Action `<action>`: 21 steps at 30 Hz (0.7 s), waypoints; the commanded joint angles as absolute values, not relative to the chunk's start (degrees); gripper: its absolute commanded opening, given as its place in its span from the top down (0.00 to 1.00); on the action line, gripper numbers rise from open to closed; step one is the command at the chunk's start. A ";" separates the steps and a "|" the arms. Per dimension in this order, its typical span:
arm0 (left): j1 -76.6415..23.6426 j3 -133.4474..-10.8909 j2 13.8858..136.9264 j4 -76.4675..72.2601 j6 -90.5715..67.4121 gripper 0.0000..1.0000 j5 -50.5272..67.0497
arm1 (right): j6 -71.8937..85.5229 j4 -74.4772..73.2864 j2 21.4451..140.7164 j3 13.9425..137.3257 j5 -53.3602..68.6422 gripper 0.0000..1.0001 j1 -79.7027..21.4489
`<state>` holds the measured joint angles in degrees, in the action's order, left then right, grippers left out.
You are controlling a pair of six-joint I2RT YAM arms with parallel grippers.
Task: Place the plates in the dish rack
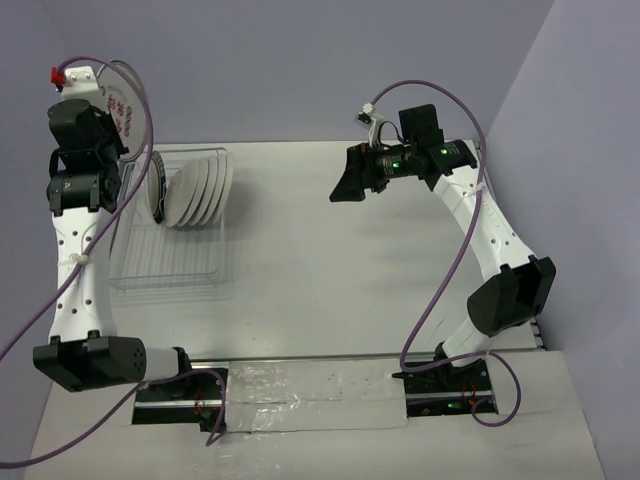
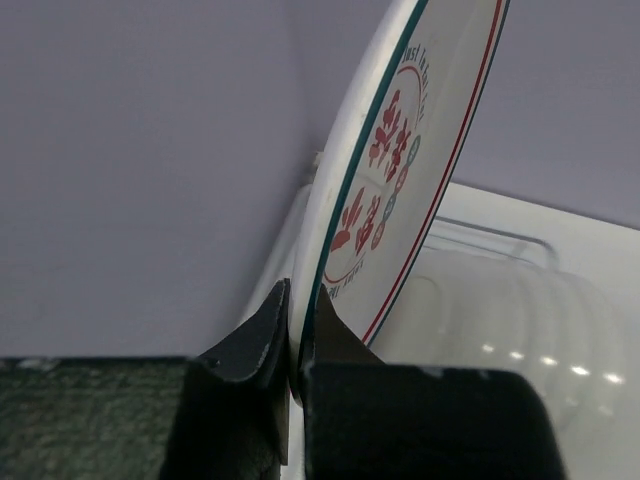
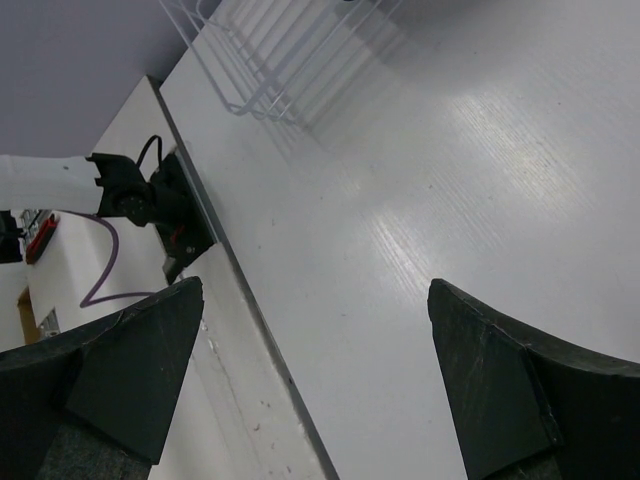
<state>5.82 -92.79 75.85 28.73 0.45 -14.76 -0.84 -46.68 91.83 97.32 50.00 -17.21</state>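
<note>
Left wrist view: the left pincer (image 2: 296, 318) clamps the red-character plate (image 2: 400, 170) by its rim, edge-up above the dish rack (image 1: 170, 270), which suits slot entry. The right pincer (image 3: 312, 300) stands apart, empty, right of the rack.

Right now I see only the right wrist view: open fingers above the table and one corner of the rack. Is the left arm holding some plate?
Observer: Yes, the left fingers pinch the rim of a red-lettered plate, held on edge.
Operator: Where is it, compared with the rack?
Observer: The top view shows it raised beside the far left corner of the dish rack, not in a slot.
Operator: Are plates inside already?
Observer: Yes, a leaning row of plates stands at the far end, about six.
</note>
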 commanded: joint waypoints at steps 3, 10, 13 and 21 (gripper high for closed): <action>5.98 -85.09 78.92 11.88 13.43 1.00 -33.56 | -0.18 -44.74 90.97 98.70 49.40 0.00 -16.88; 6.59 -86.04 85.78 10.98 17.93 1.00 -33.66 | -0.97 -44.91 90.70 96.95 48.78 0.00 -16.79; 6.59 -86.13 88.41 13.44 17.23 1.00 -31.12 | -1.23 -44.91 91.05 96.42 48.87 0.00 -16.70; 4.83 -84.11 87.37 18.28 15.03 1.00 -21.01 | -1.41 -45.26 92.28 96.15 49.48 0.00 -16.26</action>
<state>5.67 -84.20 90.13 20.29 15.84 -25.56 -0.93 -46.65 92.20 96.23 49.04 -16.80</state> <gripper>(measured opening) 0.073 0.999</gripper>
